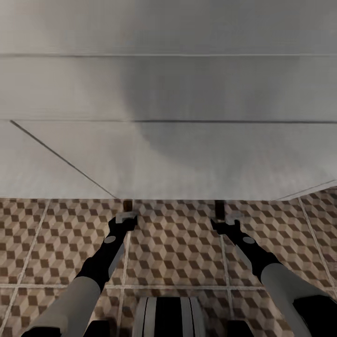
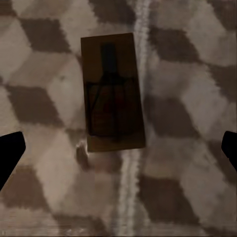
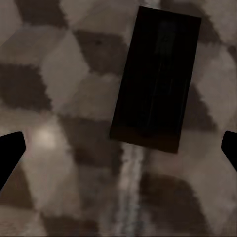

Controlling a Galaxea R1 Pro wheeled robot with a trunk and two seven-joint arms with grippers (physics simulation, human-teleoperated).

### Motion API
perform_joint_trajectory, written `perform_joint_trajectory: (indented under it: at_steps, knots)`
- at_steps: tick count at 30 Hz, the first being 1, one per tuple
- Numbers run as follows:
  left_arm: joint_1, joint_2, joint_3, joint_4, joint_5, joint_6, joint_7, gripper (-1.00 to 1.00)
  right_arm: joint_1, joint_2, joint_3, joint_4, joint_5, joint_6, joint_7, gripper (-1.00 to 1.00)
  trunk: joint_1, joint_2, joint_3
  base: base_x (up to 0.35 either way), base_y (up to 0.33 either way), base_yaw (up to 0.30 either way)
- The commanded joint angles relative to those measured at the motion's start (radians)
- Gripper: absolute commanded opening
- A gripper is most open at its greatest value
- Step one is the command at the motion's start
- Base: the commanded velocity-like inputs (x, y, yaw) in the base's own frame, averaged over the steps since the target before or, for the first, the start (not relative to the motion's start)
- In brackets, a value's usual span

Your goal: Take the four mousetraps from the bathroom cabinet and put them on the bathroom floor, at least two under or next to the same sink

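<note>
Where white fronts cut mousetraps short, both tools wide, empty

Probably a home bathroom: cube-patterned floor tiles run up to a plain white panelled front above them.

light: dim, even | shadow: soft dark patch on white panel | wrist views: murky, blurred tile floor, mousetrap nearly black | glare: none
</note>
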Motion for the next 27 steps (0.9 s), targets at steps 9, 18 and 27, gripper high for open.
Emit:
perform_joint_trajectory:
  at_steps: [9, 18, 27]
  knots:
    - [0.000, 0.000, -0.001, 0.000, 0.000, 0.000, 0.004, 1.00, -0.001, -0.001, 0.006, 0.001, -0.011, -0.004, 0.002, 1.00, -0.001, 0.000, 0.000, -0.335, 0.000, 0.000]
    - [0.000, 0.000, -0.001, 0.000, 0.000, 0.000, 0.005, 1.00, 0.000, -0.001, 0.006, 0.001, -0.011, -0.003, 0.002, 1.00, -0.001, 0.000, 0.000, -0.340, 0.000, 0.000]
    - [0.000, 0.000, -0.001, 0.000, 0.000, 0.000, 0.006, 1.00, -0.001, -0.001, 0.006, 0.001, -0.011, -0.003, 0.002, 1.00, -0.001, 0.000, 0.000, -0.341, 0.000, 0.000]
